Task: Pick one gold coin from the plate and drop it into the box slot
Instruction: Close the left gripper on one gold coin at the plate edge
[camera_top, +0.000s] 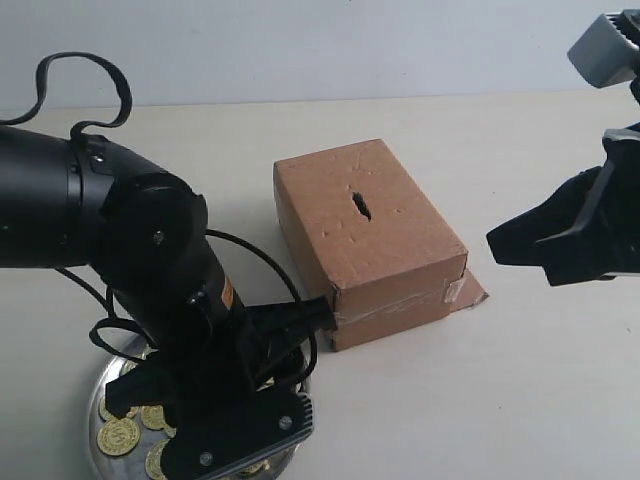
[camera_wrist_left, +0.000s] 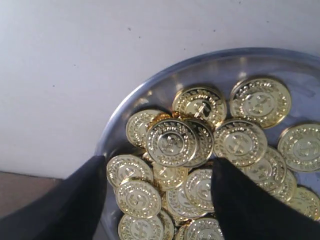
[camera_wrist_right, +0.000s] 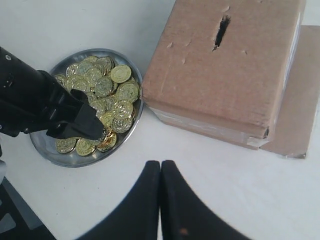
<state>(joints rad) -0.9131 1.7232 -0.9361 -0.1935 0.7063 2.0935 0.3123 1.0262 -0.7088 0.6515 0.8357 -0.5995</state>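
At the near left, the left gripper (camera_wrist_left: 159, 192) is hanging low over the plate (camera_top: 93, 405), and its jaws are standing wide apart with nothing clamped between them. The gold coins (camera_wrist_left: 172, 142) are lying in a loose heap in the plate, many of them overlapping, and the two black fingers (camera_wrist_left: 80, 200) are reaching down on both sides of this heap. So, in my judgement, the task is only beginning: no coin is gripped yet, and the closing, the lifting, the carrying and the dropping are all left to do.

The raised rim of the plate is lying just beside the near left corner of the box (camera_top: 370, 230); whether they are touching I cannot tell. A coin must therefore go up over the rim and the box's edge. The slot (camera_top: 361, 205) is sitting in the middle of the top face, narrow and ragged, with free air above it. A loose flap (camera_top: 472, 292) is sticking out at the right of the base.

At the far right, the right gripper (camera_wrist_right: 160, 167) is hovering with its jaws pressed together, well apart from the box, with bare table (camera_top: 520, 400) between them.
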